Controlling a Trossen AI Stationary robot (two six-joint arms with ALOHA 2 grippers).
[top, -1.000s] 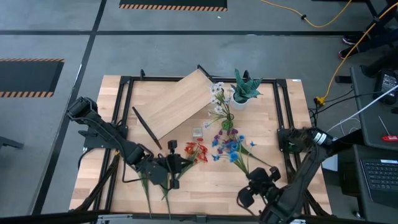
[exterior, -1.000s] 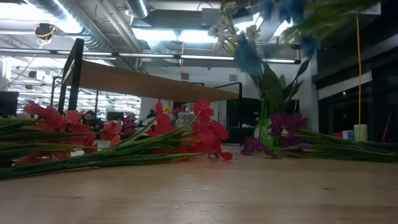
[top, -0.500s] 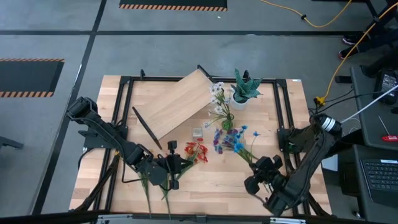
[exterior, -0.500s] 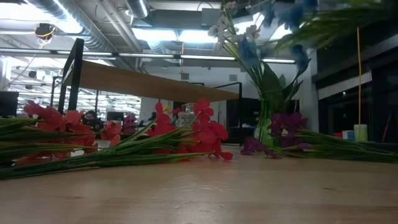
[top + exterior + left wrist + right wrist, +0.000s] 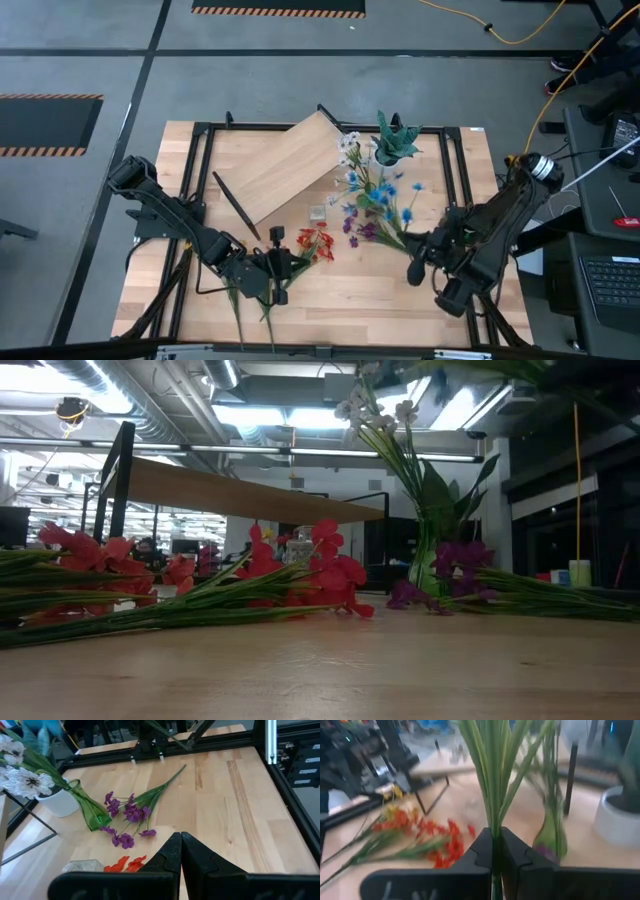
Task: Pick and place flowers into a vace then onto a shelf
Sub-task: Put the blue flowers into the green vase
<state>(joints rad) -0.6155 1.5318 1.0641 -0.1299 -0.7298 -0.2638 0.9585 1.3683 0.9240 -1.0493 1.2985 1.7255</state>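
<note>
Count on the desk point(image 5: 440, 290)
One shelf point(image 5: 285, 165), one vase point(image 5: 91, 811), one potted plant point(image 5: 393, 141), two claws; flower sprays: one white, one blue, one purple, red-orange ones.

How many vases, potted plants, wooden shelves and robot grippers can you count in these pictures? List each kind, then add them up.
Vase: 1
Potted plant: 1
Shelf: 1
Grippers: 2, the left gripper and the right gripper
Total: 5
</note>
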